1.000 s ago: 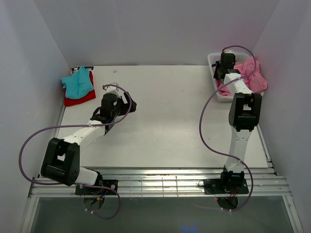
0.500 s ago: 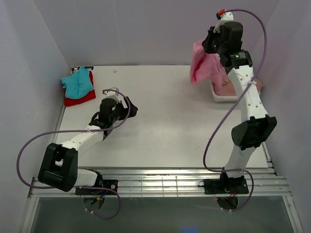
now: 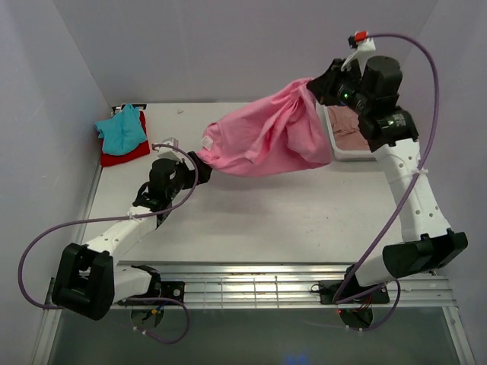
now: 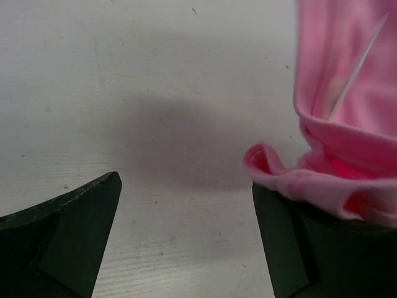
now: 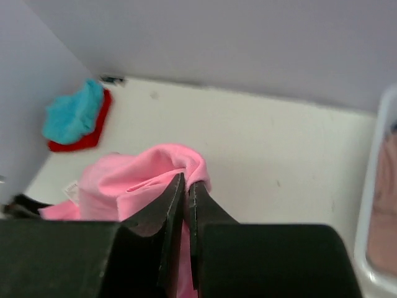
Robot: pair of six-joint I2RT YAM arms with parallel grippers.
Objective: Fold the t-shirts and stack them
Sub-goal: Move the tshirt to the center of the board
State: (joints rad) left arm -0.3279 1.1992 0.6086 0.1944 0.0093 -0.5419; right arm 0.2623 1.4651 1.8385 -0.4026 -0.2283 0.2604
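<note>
Plain colours throughout: bright pink t-shirt [image 3: 266,137], teal t-shirt [image 3: 122,128], red t-shirt [image 3: 125,158], dusty pink t-shirt [image 3: 350,125], white basket [image 3: 354,154].

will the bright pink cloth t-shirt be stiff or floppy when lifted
Likely floppy: the bright pink cloth t-shirt sags in folds from the right gripper. Probably light: one pinch carries it. May slip off the open left gripper.

**Three cameras, one bench**

The top camera looks down from high at the near edge over the whole bench [image 3: 251,220]. The left wrist camera skims close above it, past the left claw [image 4: 186,183]. The right wrist camera, high up, peers past the right claw [image 5: 186,181] toward the far-left corner. All share the pink shirt [image 3: 266,141].
</note>
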